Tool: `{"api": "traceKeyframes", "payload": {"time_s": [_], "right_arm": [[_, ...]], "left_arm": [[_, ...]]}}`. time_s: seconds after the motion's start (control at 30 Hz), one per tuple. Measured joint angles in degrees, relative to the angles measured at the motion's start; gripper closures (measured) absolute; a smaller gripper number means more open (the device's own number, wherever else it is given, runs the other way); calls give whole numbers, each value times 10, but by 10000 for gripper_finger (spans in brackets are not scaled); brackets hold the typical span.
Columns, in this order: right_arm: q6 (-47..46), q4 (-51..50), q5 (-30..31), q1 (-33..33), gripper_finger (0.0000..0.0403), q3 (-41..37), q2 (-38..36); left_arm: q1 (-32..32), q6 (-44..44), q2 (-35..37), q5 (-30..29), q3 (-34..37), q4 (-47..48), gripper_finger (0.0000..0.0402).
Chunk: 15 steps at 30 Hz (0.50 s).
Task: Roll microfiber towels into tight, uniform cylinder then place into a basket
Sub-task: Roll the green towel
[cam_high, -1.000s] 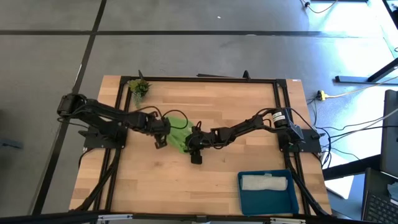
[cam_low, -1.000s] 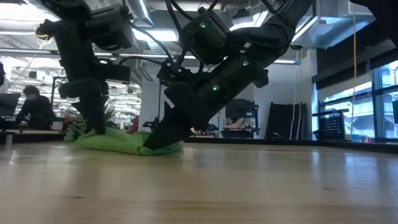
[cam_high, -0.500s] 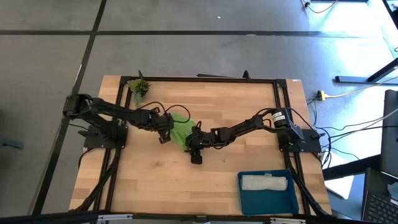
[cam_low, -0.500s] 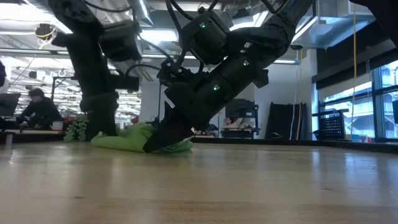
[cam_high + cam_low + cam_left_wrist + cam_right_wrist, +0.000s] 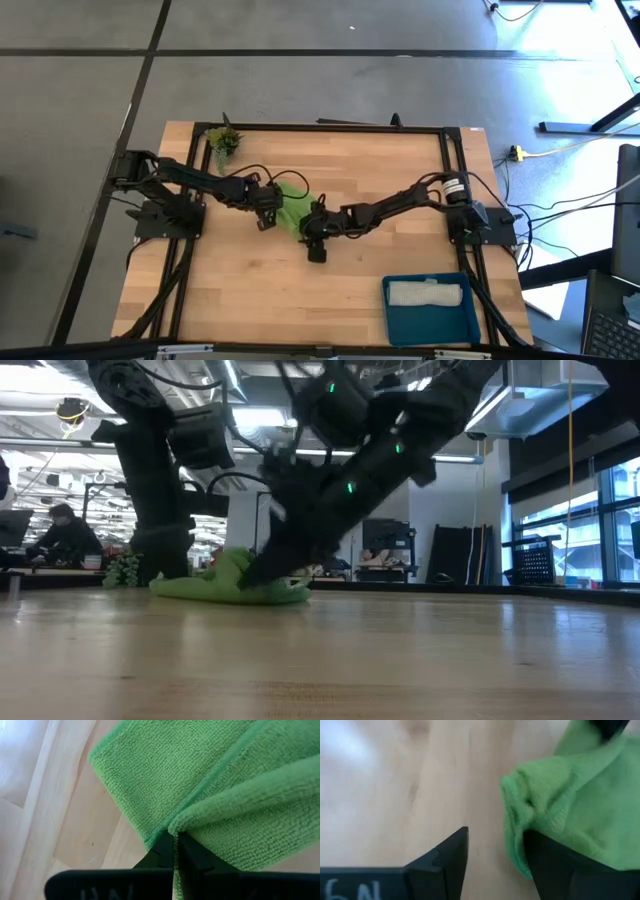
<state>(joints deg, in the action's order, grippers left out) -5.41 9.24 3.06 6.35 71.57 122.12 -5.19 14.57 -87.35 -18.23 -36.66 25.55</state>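
The lime green microfiber towel [image 5: 291,207] lies bunched on the wooden table's middle, its underside on the wood; in the low view it is a low heap [image 5: 232,582]. My left gripper [image 5: 174,840] is at its left side [image 5: 267,209], shut on the cloth. My right gripper [image 5: 495,855] stands open at the towel's near right side [image 5: 313,232], bare wood between its fingers. The pale towel [image 5: 425,293] lies inside the teal basket [image 5: 395,322] at the near right. My left gripper pinches the green towel's hemmed edge [image 5: 176,827] between its two fingers, where an upper layer lies folded over a lower one. The fingers point steeply down from the table's left. The rest of the towel lies slack on the table. My right gripper touches the towel with one finger [image 5: 555,867] only, laid against the bunched edge [image 5: 515,842]. The other finger [image 5: 451,855] stands over bare wood. The fingers slant down from the table's right. The towel lies on the table.
A small leafy plant sprig [image 5: 222,140] stands at the far left corner, inside the black frame [image 5: 320,128] that rims the table. Bare wood stretches across the near half, left of the basket. A person sits in the room far beyond the table [image 5: 60,535].
My left gripper, still shut on the towel's edge, has gone toward the table's right, toward my right gripper. The towel's left part has been drawn along and folded over, so the cloth is narrower now and humps up in the middle; its right part has stayed put.
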Motion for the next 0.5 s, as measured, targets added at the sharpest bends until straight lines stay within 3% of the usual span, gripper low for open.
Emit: {"api": "traceKeyframes", "payload": {"time_s": [0.3,0.5], "right_arm": [[-3,-8,76,42,214,2,-57],[-2,2,74,73,214,2,-58]], "left_arm": [[10,-15,-1,-2,1,-3,401],[28,-13,-2,-11,2,-3,401]]}}
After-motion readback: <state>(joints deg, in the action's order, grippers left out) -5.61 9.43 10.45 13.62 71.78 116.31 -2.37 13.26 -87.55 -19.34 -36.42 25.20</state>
